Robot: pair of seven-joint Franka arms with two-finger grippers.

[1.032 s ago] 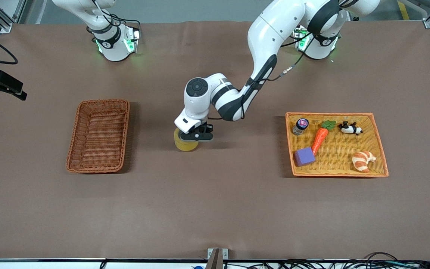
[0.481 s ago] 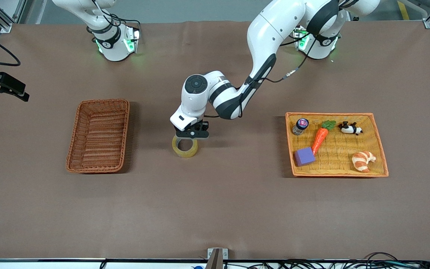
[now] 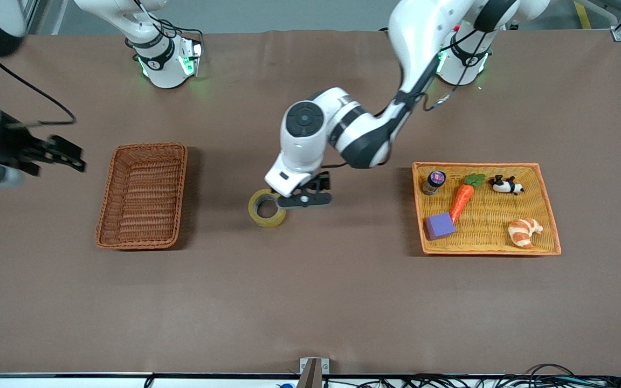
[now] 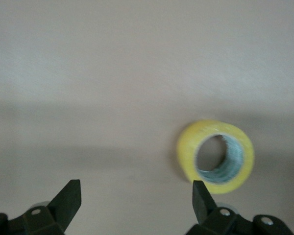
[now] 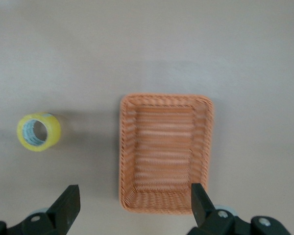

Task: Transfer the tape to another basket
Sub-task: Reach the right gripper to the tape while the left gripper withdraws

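Yellowish and translucent, the tape (image 3: 267, 208) lies flat on the brown table (image 3: 310, 302), its wide hole facing up and a greyish core showing inside. It sits near the middle of the table, between the reddish-brown wicker basket (image 3: 142, 195) toward the right arm's end and the orange-yellow tray (image 3: 552, 215) toward the left arm's end, and apart from both.

The left gripper (image 3: 306, 198) hangs well above the table beside the tape, at about three o'clock from the roll in the front view. Its fingers are spread wide and hold nothing; in the left wrist view both fingertips (image 4: 68, 196) stand clear of the tape (image 4: 215, 156), with bare table between them.

The right gripper (image 3: 54, 153) is up in the air at about nine o'clock from the basket in the front view, over the right arm's end of the table. Its fingers are also spread wide and empty. The right wrist view looks down on the basket (image 5: 165, 152), which holds nothing, with the tape (image 5: 38, 131) lying well apart from it.

The tray holds a carrot (image 3: 463, 195), a purple block (image 3: 440, 225), a croissant (image 3: 524, 231), a small jar (image 3: 433, 182) and a black-and-white figure (image 3: 506, 185).
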